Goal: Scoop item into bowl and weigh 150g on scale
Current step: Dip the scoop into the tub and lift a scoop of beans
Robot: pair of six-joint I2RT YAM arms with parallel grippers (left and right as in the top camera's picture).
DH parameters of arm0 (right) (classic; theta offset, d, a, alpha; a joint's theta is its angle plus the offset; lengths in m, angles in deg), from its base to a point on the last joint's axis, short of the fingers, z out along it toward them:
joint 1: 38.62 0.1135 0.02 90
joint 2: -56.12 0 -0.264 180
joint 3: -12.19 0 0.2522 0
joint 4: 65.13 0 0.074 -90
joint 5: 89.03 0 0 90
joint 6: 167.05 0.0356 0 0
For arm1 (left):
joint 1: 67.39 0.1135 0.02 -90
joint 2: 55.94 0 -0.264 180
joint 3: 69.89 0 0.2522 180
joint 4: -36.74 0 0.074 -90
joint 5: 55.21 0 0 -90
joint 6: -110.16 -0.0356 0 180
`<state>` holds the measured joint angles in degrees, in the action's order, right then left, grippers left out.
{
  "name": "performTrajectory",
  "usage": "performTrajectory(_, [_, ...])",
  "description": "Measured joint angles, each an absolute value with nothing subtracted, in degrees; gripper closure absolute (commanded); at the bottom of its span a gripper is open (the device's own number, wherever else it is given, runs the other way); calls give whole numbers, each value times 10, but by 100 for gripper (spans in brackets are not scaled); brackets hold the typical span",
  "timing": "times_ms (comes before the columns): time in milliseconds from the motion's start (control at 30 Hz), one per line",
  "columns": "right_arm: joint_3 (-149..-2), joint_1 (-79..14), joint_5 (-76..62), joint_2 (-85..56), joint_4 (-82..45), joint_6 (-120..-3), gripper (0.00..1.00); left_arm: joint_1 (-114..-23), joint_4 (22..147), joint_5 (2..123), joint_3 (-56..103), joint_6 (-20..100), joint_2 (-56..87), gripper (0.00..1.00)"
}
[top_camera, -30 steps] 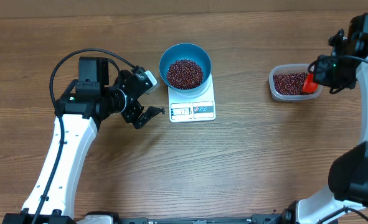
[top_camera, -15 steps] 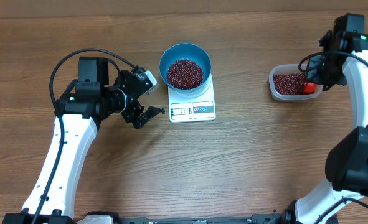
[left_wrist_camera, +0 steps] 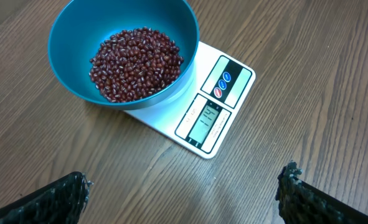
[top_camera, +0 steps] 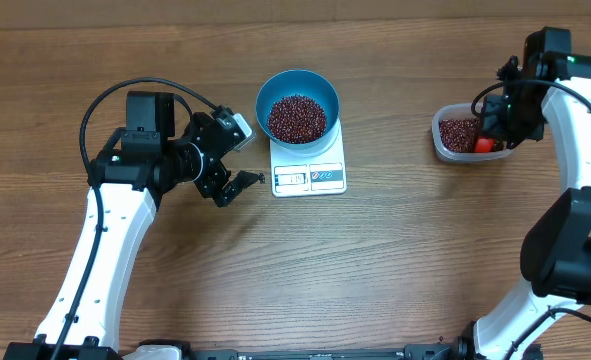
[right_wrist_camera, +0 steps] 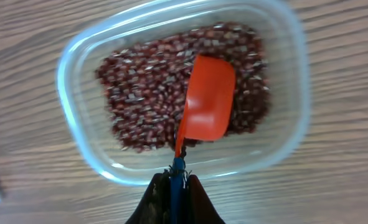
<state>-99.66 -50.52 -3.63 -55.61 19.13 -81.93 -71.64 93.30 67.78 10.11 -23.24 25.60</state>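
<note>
Clenched on the handle of an orange scoop, the right pincer is holding it over beans in the clear tub, likely loading another portion needing a level carry to the part-filled blue bowl sitting on the scale, near the released left pincer.

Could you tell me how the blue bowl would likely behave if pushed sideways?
The blue bowl looks smooth and sits unheld on the flat scale, so it would probably slide. The beans inside add weight low down, so tipping seems unlikely, though they might shift.
</note>
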Motion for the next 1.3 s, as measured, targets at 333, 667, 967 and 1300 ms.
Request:
performTrajectory(333, [-997,-555,-163,-560,215,-868,96,-716,933,678,101,-232,256,1])
performTrajectory(667, [-994,-594,-249,-562,224,-901,96,-716,933,678,101,-232,256,0])
performTrajectory(967, [-972,-606,-308,-584,216,-917,96,-716,933,678,101,-232,256,0])
performTrajectory(1300, [-966,-645,-374,-592,220,-921,96,-716,933,678,101,-232,256,0])
